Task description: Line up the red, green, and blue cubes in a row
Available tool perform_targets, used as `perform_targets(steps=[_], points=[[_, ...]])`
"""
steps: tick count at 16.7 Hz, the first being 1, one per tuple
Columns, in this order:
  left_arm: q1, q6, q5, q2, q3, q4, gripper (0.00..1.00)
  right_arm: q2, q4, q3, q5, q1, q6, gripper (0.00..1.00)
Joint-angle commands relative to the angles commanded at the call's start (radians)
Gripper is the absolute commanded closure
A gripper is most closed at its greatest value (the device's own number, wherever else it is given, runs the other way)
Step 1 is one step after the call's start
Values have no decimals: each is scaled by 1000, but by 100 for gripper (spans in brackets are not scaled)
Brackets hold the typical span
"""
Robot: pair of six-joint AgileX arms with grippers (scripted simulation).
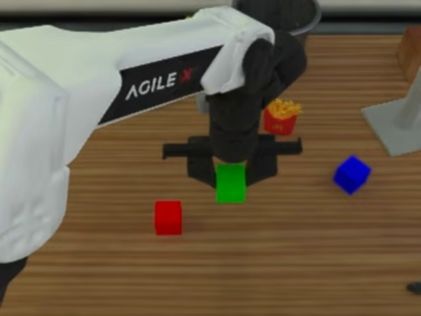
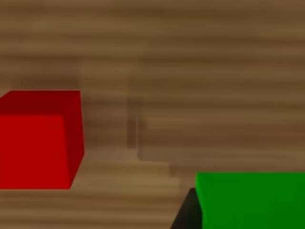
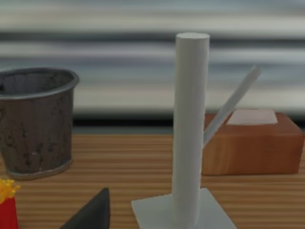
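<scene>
My left arm reaches from the table's left edge across to mid-table, wrist turned down, its white forearm lettered "AGILE X". The left pincer (image 1: 231, 172) is clenched on the green cube (image 1: 231, 183), sides square to the table's edges. The red cube (image 1: 168, 218) sits near it toward the left edge, also square. The blue cube (image 1: 352, 174) lies well apart toward the right edge, turned cornerwise. My right arm is parked at the near right corner.
</scene>
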Motion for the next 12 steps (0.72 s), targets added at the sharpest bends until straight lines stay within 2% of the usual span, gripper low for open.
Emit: perform_targets(steps=[7, 12], points=[[-2, 1, 0, 59, -150, 215, 100, 0, 0, 0, 0, 0, 0, 0], [-2, 0, 0, 67, -167, 236, 100, 0, 0, 0, 0, 0, 0, 0]])
